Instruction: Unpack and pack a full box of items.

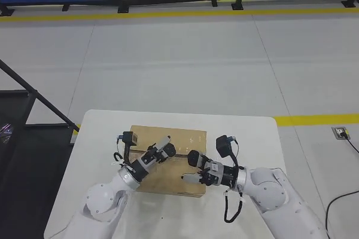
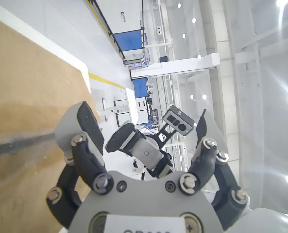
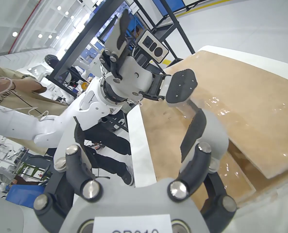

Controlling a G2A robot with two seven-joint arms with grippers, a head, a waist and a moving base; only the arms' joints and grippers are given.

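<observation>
A cardboard box (image 1: pixel 167 134) sits at the middle of the white table (image 1: pixel 251 137), its lid flaps down. The left gripper (image 1: pixel 163 149) and right gripper (image 1: pixel 190 168) hover over the lid, jaws released and empty. Opening it probably calls for hooking one flap edge while the other arm steadies the box.

White table (image 1: pixel 257 128) standing on pale floor; yellow line (image 1: pixel 323 119) running past its right side; black pole (image 1: pixel 30 88) slanting at left; floor socket (image 1: pixel 340 132) lying at right.
</observation>
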